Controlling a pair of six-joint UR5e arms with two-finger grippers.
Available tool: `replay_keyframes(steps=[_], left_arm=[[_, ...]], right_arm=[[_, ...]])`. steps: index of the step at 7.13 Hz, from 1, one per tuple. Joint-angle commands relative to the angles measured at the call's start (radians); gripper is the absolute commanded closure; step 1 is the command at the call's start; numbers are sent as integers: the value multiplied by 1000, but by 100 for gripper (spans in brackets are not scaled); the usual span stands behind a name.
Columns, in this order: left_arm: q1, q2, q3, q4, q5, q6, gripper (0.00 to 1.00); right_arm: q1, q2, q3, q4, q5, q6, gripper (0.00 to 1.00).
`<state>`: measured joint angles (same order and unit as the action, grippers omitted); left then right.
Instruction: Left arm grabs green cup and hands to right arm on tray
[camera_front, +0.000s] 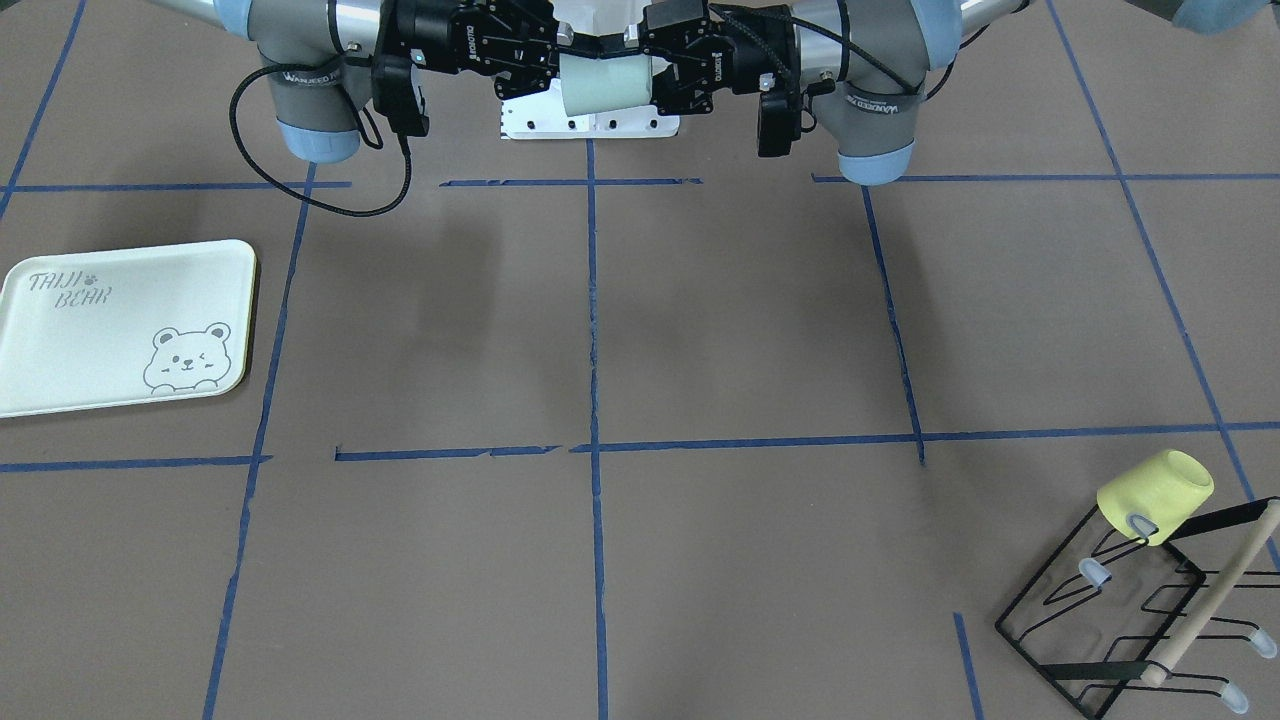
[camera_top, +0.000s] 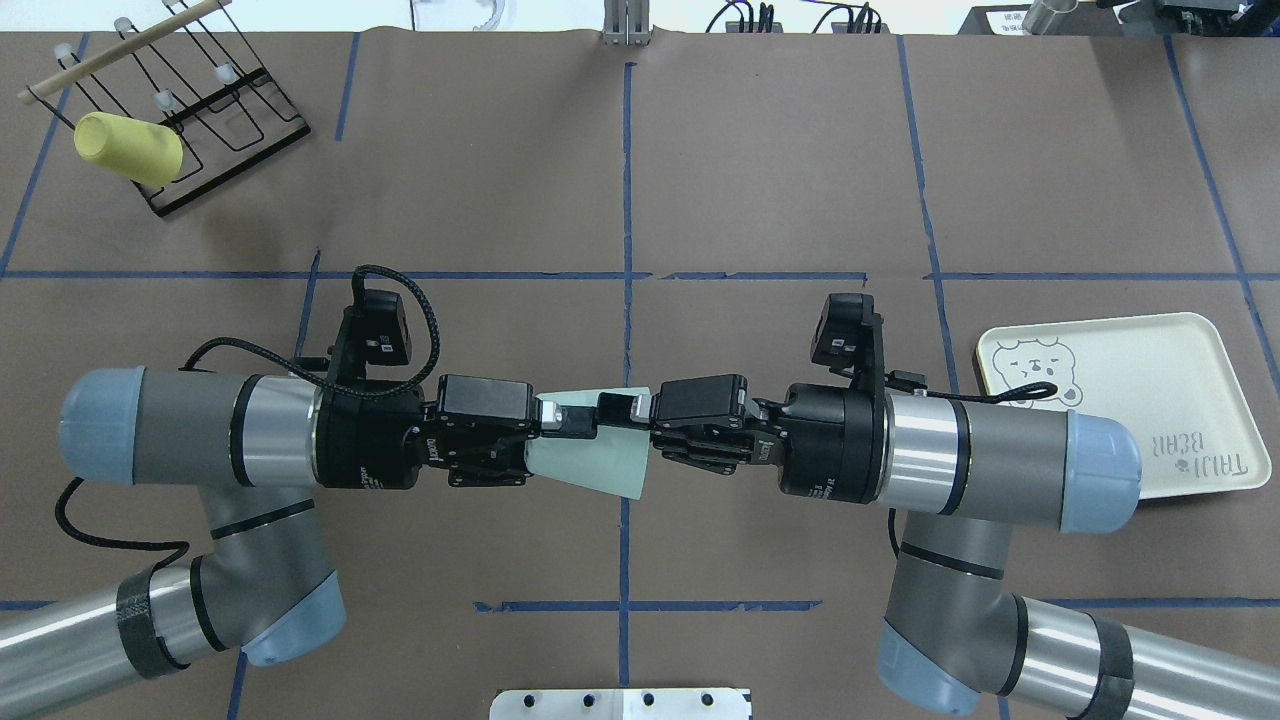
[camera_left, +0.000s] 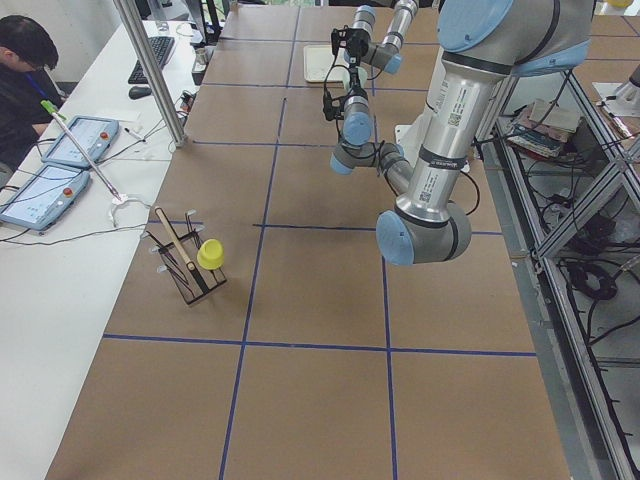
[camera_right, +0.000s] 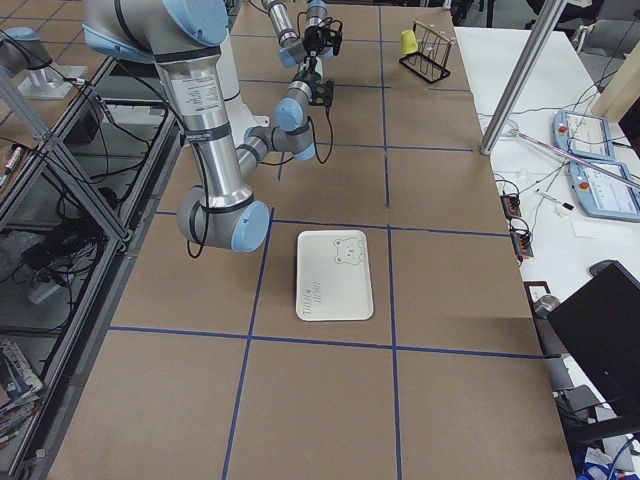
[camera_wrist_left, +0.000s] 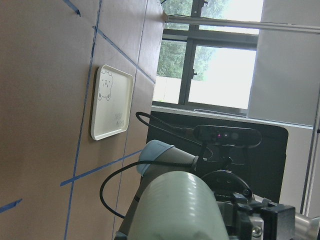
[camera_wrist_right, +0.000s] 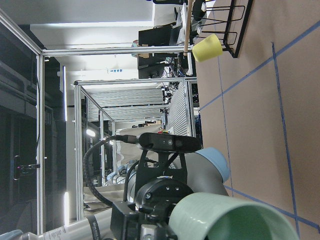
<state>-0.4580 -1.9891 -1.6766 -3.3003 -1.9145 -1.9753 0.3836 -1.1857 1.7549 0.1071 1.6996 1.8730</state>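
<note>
The green cup (camera_front: 605, 88) hangs on its side in the air between both grippers, above the table's middle near the robot base. It also shows from overhead (camera_top: 590, 465). My left gripper (camera_top: 572, 445) is shut on its narrow base end. My right gripper (camera_top: 618, 440) is closing its fingers over the wide rim end. The fingertips of the two grippers nearly touch on top of the cup. The left wrist view shows the cup's base (camera_wrist_left: 175, 210). The right wrist view shows its open mouth (camera_wrist_right: 235, 220). The tray (camera_top: 1130, 400) lies flat on the table under my right forearm's side, and nothing is on it.
A yellow cup (camera_top: 130, 148) hangs on a black wire rack (camera_top: 220, 110) at the far left corner, also seen in the front view (camera_front: 1155, 495). The white robot base plate (camera_front: 590, 120) sits under the grippers. Blue tape lines cross the brown table.
</note>
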Motion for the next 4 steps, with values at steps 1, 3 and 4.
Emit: replay_keyframes(steps=[1, 3, 4], left_arm=[[-1, 1, 0, -1, 0, -4, 60], [-7, -4, -2, -1, 0, -72, 0], [-8, -7, 0, -1, 2, -73, 0]], right_arm=[[1, -3, 0, 9, 2, -3, 100], [5, -8, 0, 13, 3, -23, 100], [5, -8, 0, 13, 3, -23, 100]])
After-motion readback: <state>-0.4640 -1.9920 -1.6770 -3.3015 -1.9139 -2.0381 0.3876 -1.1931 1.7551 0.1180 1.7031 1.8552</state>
